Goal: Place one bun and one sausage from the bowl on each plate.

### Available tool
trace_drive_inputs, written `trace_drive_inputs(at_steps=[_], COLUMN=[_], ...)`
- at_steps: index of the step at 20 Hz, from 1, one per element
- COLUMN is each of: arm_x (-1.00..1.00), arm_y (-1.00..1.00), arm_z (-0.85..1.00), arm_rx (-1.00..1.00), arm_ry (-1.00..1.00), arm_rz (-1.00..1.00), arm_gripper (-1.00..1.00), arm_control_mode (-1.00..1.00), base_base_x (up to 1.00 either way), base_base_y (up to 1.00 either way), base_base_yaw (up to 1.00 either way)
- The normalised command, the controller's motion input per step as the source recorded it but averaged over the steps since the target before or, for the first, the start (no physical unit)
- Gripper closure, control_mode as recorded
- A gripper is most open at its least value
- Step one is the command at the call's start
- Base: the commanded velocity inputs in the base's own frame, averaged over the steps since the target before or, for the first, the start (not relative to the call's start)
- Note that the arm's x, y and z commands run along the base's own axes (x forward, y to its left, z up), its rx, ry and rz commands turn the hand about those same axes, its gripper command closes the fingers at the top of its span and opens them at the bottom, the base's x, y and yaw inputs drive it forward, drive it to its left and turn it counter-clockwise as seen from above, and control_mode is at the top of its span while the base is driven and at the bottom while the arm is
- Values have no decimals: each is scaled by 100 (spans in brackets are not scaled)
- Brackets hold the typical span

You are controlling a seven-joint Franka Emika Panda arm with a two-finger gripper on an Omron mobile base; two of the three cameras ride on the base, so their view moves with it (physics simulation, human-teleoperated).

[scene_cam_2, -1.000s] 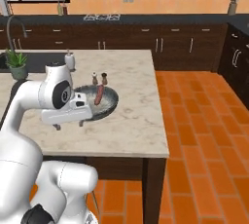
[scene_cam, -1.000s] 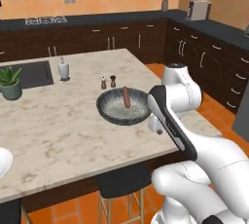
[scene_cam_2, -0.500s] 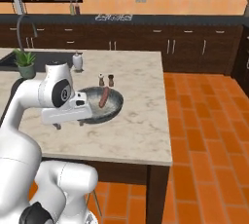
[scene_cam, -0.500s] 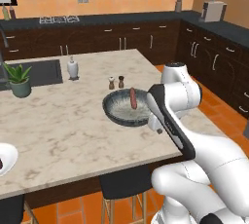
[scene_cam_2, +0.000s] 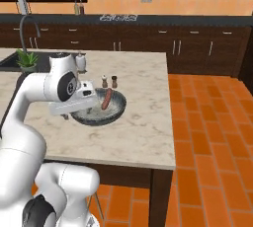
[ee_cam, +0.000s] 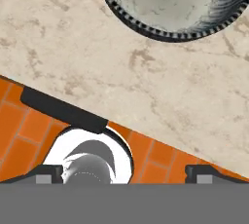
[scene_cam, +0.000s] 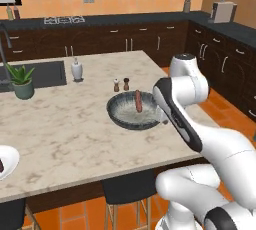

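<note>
Hovering gripper (ee_cam: 124, 172) wide open, empty, beside bowl (scene_cam: 135, 111); we risk nudging sausage (scene_cam: 138, 101) against rim, missing grasp.

Marble counter (scene_cam: 65, 124) carrying dark bowl (scene_cam: 134, 110) near centre, shakers (scene_cam: 121, 84) just beyond at 12 o'clock, potted plant (scene_cam: 22, 81) and soap bottle (scene_cam: 76, 69) toward 10 o'clock, white plate (scene_cam: 7, 160) at 8 o'clock edge

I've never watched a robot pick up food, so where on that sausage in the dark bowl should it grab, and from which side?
Probably around the middle of the sausage, coming down from above, fingers across its narrow width. It lies lengthwise in the wide, shallow bowl, whose rim blocks a sideways approach. The gripper is open.
</note>
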Motion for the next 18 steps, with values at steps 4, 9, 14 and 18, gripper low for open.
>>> trace_drive_inputs(at_steps=[4,9,14,18], arm_x=[90,100,99,61], arm_y=[-3,45,42,-3], arm_z=[75,6,-43,-76], arm_rx=[10,20,-6,-1], arm_ry=[-25,-22,0,0], arm_rz=[-4,-15,-10,-8], arm_gripper=[-100,-100,-100,-100], arm_control_mode=[-100,-100,-100,-100], base_base_x=[0,0,0,0], base_base_y=[0,0,0,0], base_base_yaw=[0,0,0,0])
